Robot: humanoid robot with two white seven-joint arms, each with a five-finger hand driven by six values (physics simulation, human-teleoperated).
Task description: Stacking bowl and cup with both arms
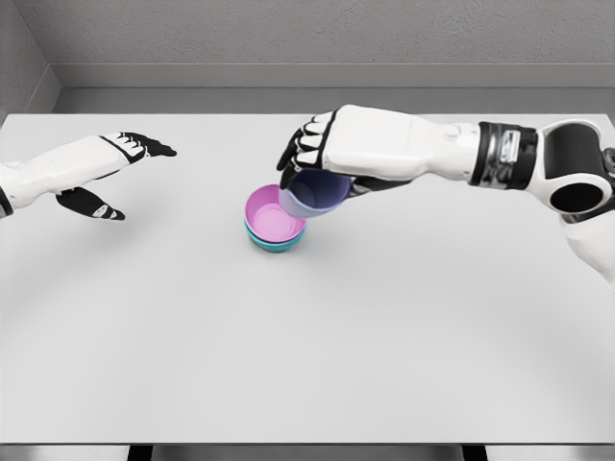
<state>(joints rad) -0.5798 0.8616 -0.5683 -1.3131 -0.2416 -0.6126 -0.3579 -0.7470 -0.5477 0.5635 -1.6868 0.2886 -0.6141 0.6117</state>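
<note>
A pink bowl (pixel 268 215) sits nested in a teal bowl (pixel 275 244) near the middle of the white table (pixel 307 346). Just above the pink bowl's right rim my right hand (pixel 309 158) is shut on a lavender cup (pixel 315 192), which is held with its mouth up. The cup's lower edge overlaps the bowl's rim; whether it touches I cannot tell. My left hand (pixel 120 173) hovers at the far left, open, fingers spread and holding nothing.
A grey wall (pixel 307 38) runs behind the table's far edge.
</note>
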